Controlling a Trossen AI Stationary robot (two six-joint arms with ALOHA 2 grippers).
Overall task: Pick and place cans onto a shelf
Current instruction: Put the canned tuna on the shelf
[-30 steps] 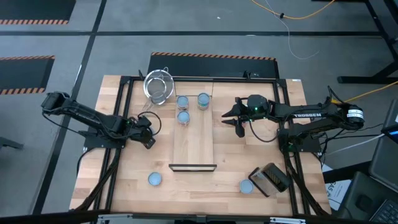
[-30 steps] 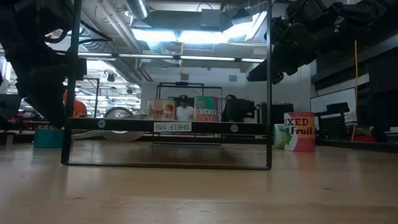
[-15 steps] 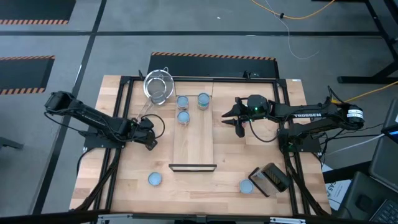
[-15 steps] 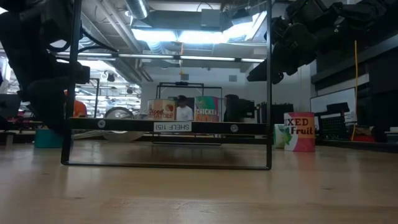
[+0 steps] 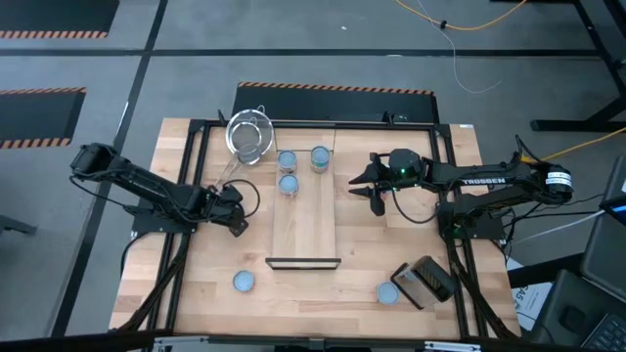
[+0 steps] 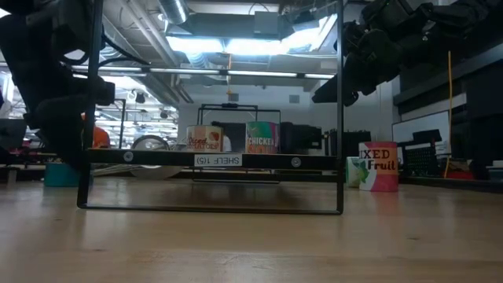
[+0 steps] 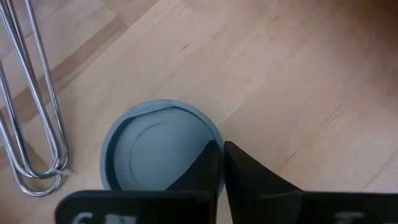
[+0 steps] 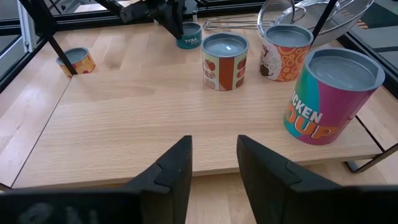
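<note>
Grey floor [image 5: 293, 39] w/ hazard-striped mats [image 5: 51, 34] (orange cable [image 5: 469, 24] trailing), ceiling lights [image 6: 236, 43] overhead.

2 dark, slender six-joint arms are seen, each built of black tubular links with bulkier joint housings. White lettering is printed along the right arm [image 5: 484, 181], and a silver-white band is fitted far behind its fingers. A small green light is lit just behind the right gripper [image 5: 376, 186]. Black cables are looped beside the left gripper [image 5: 235, 208]. Matte black, wedge-shaped fingers [image 8: 173, 168] are shown.
</note>
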